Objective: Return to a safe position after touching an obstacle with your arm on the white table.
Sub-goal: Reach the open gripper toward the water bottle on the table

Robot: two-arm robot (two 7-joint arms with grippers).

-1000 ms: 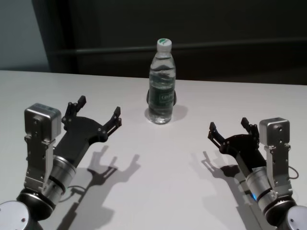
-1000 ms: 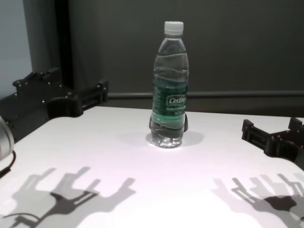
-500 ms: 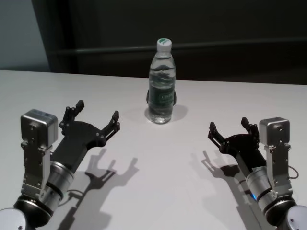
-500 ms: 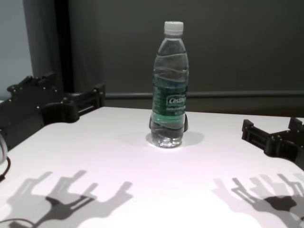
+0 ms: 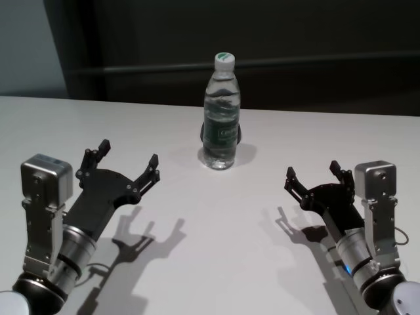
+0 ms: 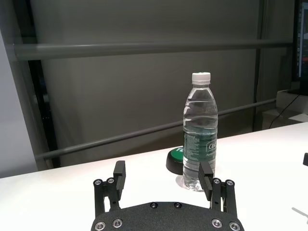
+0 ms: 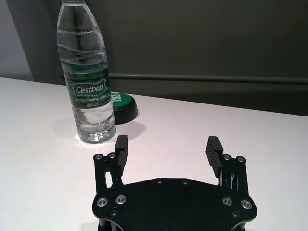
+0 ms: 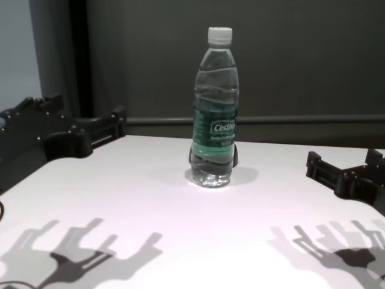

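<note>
The obstacle, a clear water bottle (image 5: pixel 221 111) (image 8: pixel 215 108) (image 6: pixel 200 134) (image 7: pixel 87 77) with a white cap and dark green label, stands upright at the middle back of the white table (image 5: pixel 216 230). My left gripper (image 5: pixel 128 161) (image 6: pixel 162 178) hovers open above the table, to the left of the bottle and nearer to me, well apart from it. On the right side my right gripper (image 5: pixel 314 174) (image 7: pixel 167 151) (image 8: pixel 343 165) stays low over the table, open and empty, also clear of the bottle.
A dark round disc with a green top (image 7: pixel 120 106) (image 6: pixel 175 161) lies right behind the bottle's base. Beyond the table's far edge runs a dark wall with a horizontal rail (image 8: pixel 301 119).
My left arm has drawn back toward me and to the left, widening its distance from the bottle. The bottle and right arm have not moved.
</note>
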